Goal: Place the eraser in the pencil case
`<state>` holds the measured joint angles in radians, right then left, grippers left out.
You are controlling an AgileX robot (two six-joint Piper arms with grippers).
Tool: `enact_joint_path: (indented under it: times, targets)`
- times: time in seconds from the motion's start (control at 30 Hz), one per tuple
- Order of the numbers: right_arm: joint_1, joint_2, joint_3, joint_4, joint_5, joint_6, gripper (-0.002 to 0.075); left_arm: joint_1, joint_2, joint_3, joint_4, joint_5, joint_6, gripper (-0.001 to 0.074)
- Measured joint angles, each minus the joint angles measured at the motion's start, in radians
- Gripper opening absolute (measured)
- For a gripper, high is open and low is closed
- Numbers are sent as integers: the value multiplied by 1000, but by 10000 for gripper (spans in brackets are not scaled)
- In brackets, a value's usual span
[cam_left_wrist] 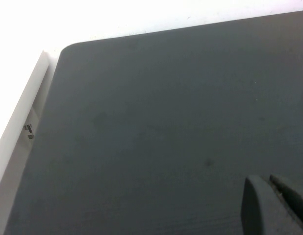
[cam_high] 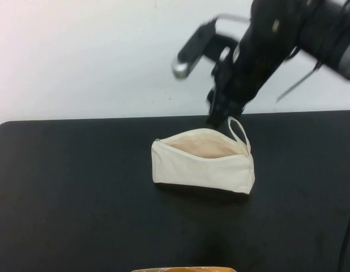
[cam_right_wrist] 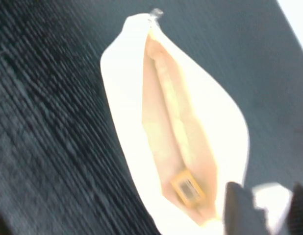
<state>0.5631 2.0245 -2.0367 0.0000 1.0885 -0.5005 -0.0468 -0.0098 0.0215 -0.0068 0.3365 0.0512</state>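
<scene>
One small tan-yellow rectangular eraser (cam_right_wrist: 187, 188) already lies inside the cream-white canvas zip pencil case (cam_high: 203, 161), mid-frame on the black counter (cam_high: 73, 187), so placing looks done; next comes retreat. Right tool (cam_high: 220, 116), fingers apart and empty, hangs just behind. Left tool (cam_left_wrist: 274, 205), state unclear, sits over bare counter.

The right arm reached in from the upper right, angled steeply down, its right gripper (cam_high: 219, 116) hanging with fingers (cam_right_wrist: 239, 208) parted and empty. The left gripper (cam_left_wrist: 274, 208) hovered low with its fingers nearly together.
</scene>
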Motion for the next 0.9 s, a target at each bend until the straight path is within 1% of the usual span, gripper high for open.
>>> enact_joint_path:
  times: [0.07, 0.1, 0.17, 0.23, 0.4, 0.67, 0.9]
  targets:
    - [0, -14, -82, -19, 94, 0, 113, 0, 0, 0, 0, 0, 0, -1]
    - [0, -21, -113, -24, 114, 0, 81, 0, 0, 0, 0, 0, 0, -1]
    - [0, -50, -167, -31, 126, 17, 34, 0, 0, 0, 0, 0, 0, -1]
    - [0, -90, -184, -36, 126, 37, 15, 0, 0, 0, 0, 0, 0, -1]
    - [0, -225, -189, -39, 126, 52, 0, 0, 0, 0, 0, 0, 0, -1]
    - [0, -485, -197, -62, 126, 52, -1, 0, 0, 0, 0, 0, 0, -1]
    - [0, -611, -203, -62, 126, 52, -1, 0, 0, 0, 0, 0, 0, -1]
